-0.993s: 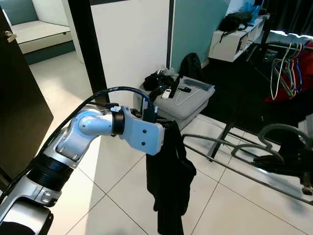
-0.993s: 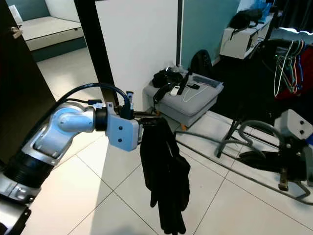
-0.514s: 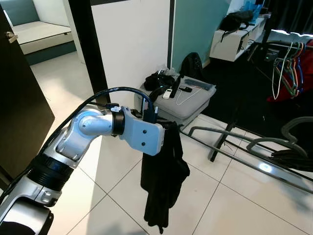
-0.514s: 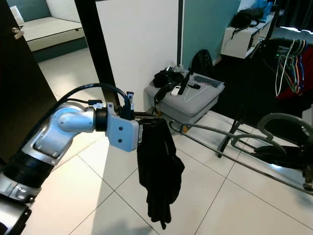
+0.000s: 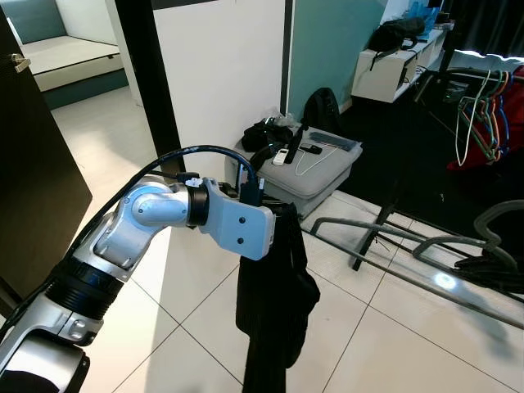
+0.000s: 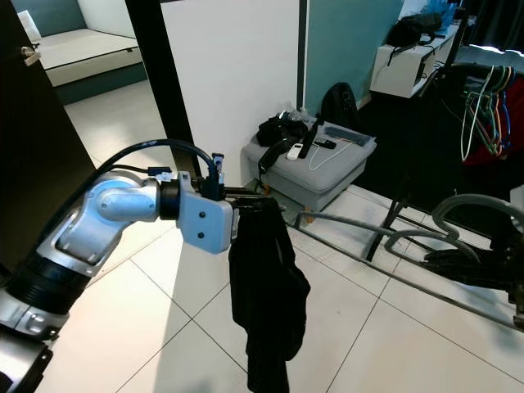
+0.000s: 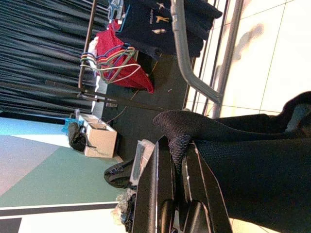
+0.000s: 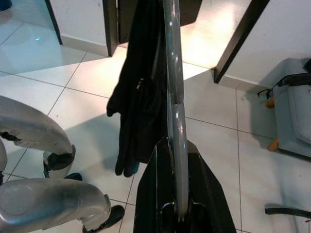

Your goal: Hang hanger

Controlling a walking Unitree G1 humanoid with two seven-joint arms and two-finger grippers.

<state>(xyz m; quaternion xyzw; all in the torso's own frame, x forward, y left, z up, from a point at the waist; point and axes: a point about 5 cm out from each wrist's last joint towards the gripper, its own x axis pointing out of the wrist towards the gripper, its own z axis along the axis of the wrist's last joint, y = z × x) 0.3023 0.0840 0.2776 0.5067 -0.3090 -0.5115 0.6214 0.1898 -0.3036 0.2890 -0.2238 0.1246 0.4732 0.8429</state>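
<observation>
Pinching a fold of the black fabric garment [image 5: 274, 295] between the closed fingers of the left gripper [image 7: 177, 145], arm held out high, likely to let the cloth hang clear of the white tiled floor [image 5: 393, 344] and keep its top edge within reach of the other arm. Clamping the long grey metal hanger [image 8: 175, 111] in the right gripper [image 8: 176, 145], fingers shut on the bar, hanger laid nearly level and pointed at the garment, far end touching or just beside the cloth. Judged as threading or steadying the garment on the hanger before carrying it over; cannot tell whether actually inside the cloth yet. Not yet hung: well apart from the dark clothes rail with coloured wire hangers [image 5: 479, 115] at the far right. From the head views: whole layout, left arm across the front, garment dangling below it, hanger running low from the right, grey padded storage box [image 5: 323, 176] behind. From the left wrist view instead: the pinch itself, fabric bunched and squeezed between both black fingers, plus the rail with red cloth far off. From the right wrist view: the grip on the bar, dead centre between the fingers, garment draped at the far end.
</observation>
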